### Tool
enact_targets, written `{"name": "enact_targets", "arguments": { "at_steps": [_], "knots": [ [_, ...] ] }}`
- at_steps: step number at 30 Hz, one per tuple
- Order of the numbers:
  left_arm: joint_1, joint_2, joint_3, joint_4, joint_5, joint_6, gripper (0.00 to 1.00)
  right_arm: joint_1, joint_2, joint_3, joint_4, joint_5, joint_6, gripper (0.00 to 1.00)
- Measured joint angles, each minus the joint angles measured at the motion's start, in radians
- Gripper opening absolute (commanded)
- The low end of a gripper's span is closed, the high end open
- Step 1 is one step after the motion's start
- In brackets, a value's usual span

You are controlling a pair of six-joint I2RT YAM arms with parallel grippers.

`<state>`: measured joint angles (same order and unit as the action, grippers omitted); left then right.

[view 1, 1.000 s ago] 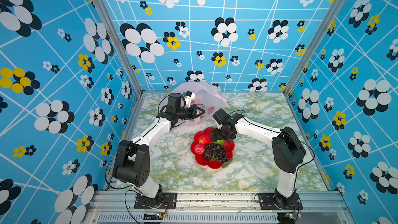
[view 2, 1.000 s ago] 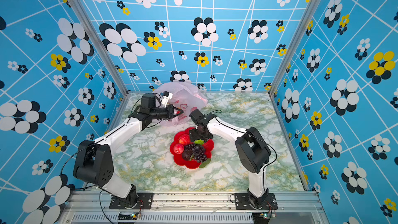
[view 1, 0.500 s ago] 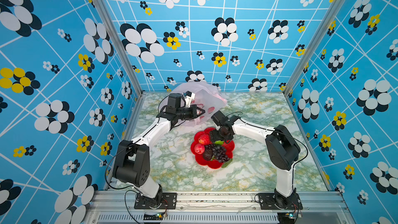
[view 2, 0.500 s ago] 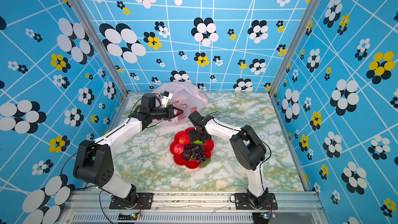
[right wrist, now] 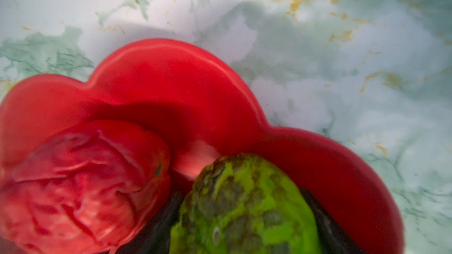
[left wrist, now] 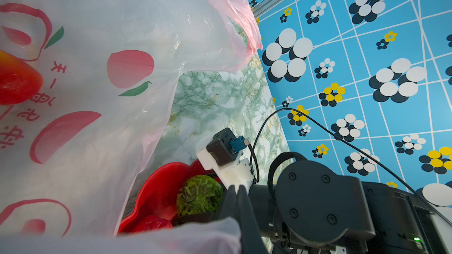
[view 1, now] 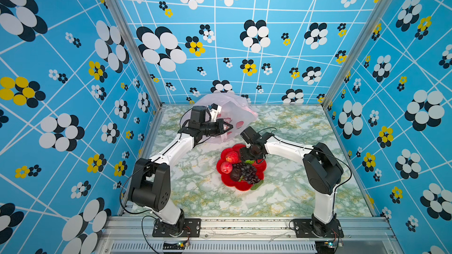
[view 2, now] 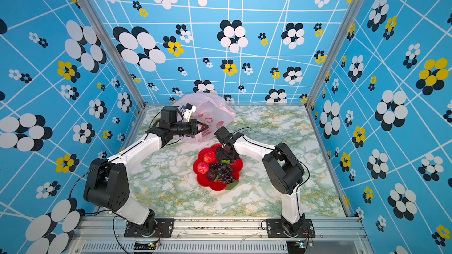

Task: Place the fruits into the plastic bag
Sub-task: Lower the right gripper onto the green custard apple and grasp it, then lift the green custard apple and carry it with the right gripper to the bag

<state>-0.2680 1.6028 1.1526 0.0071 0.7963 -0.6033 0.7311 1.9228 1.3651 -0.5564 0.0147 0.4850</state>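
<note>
The right gripper (view 1: pixel 250 157) is still over the far rim of the red flower-shaped plate (view 1: pixel 242 188). Within the last second it has been sliding inward and dropping onto the bumpy green fruit (left wrist: pixel 199 195) at the plate's far side. Its fingers (right wrist: pixel 327 216) are standing apart, one on each flank of that fruit; whether they are already pressing on it I cannot tell. So the pick is getting under way, while the carry to the bag is still waiting.

The left gripper (view 1: pixel 227 128) is staying where it was, fingers pinched together on the rim of the plastic bag (view 1: pixel 234 103). The bag is lying just beyond the plate's far-left rim, its mouth being held up toward the plate.

Five fruits are sitting on the plate: two red apples (view 1: pixel 232 156), one bumpy green fruit, one grape bunch (view 1: pixel 248 172) and one dark brown round fruit (view 1: pixel 235 174). One red-orange fruit (left wrist: pixel 17 79) is showing against the bag's film and is probably lying inside already. There is one bag and one plate.
</note>
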Motion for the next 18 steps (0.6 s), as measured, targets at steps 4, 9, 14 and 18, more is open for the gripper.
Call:
{"name": "enact_targets", "arguments": {
  "at_steps": [4,9,14,18],
  "knots": [
    [0.000,0.000,0.000,0.000,0.000,0.000,0.00,0.000,-0.051,-0.007,0.010,0.003,0.003,0.58],
    [0.000,0.005,0.000,0.000,0.000,0.000,0.00,0.000,-0.122,-0.009,0.025,0.001,0.013,0.58],
    [-0.001,0.013,0.000,-0.001,0.000,-0.003,0.00,0.000,-0.197,-0.016,0.041,0.000,0.014,0.56],
    [-0.001,0.013,0.000,0.000,0.000,-0.003,0.00,0.000,-0.283,-0.033,0.066,0.012,0.008,0.55]
  ]
}}
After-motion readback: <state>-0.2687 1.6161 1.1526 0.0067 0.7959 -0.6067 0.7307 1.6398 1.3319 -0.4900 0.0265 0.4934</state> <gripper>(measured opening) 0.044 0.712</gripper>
